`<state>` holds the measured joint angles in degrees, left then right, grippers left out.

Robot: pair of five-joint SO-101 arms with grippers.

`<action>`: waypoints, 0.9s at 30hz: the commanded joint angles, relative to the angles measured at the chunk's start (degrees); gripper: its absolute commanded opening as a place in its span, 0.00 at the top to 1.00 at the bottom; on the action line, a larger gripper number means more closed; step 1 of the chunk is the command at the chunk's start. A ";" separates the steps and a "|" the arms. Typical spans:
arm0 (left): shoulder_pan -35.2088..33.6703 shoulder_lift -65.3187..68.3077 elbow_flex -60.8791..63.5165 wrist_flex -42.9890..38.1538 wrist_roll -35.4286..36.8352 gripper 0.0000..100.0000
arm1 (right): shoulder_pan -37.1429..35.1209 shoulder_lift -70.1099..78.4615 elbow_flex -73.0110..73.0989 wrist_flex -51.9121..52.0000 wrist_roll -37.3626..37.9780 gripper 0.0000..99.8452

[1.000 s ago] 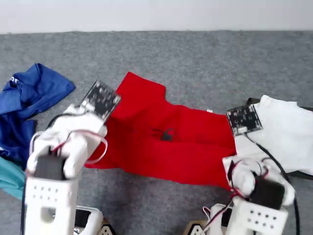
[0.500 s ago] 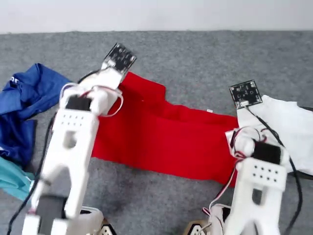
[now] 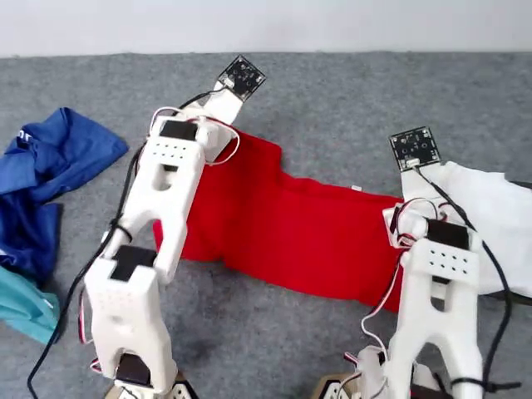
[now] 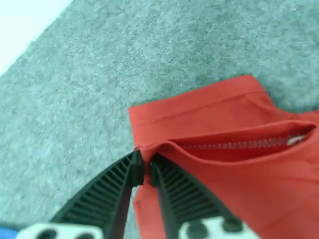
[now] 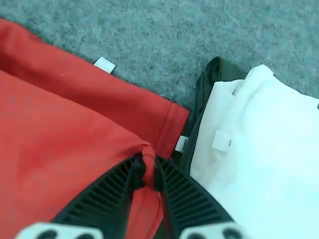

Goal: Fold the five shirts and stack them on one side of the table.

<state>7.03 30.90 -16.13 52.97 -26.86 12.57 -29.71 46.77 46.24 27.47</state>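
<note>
A red shirt (image 3: 283, 229) lies spread across the middle of the grey table. My left gripper (image 4: 143, 167) is shut on a pinch of the red shirt (image 4: 219, 149) at its far left corner, under the arm's wrist (image 3: 218, 106). My right gripper (image 5: 148, 167) is shut on a bunched edge of the red shirt (image 5: 55, 129) at its right end, next to a folded white shirt (image 5: 259, 139). That white shirt (image 3: 486, 224) rests on a dark one (image 5: 207, 82) at the table's right side. A blue shirt (image 3: 46, 170) lies crumpled at the left.
A teal garment (image 3: 21, 303) pokes out at the near left edge under the blue one. Bare grey table (image 3: 332, 100) stretches behind the red shirt up to the white wall. Both arm bases stand at the near edge.
Both arms have stretched toward the far side of the table, dragging the near edge of the red shirt over itself. The left arm travelled farthest, from the near left to the shirt's far corner.
</note>
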 commanded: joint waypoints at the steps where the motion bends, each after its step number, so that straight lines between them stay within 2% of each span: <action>1: 0.09 3.78 -9.71 2.64 -0.70 0.98 | -0.04 1.36 -0.35 -2.33 -0.70 0.99; 9: 0.09 17.05 -28.79 9.14 -0.70 0.98 | 0.75 4.53 -0.35 -6.81 -0.70 0.99; 21: 0.18 42.46 -68.35 19.69 -0.70 0.98 | 1.54 13.58 -5.80 -10.33 -2.81 0.99; 27: 0.44 52.48 -79.52 21.63 -0.70 0.98 | 1.71 18.86 -8.35 -10.77 -2.73 0.99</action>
<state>7.03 81.89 -89.80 74.15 -26.86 13.71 -11.69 41.23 36.84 25.54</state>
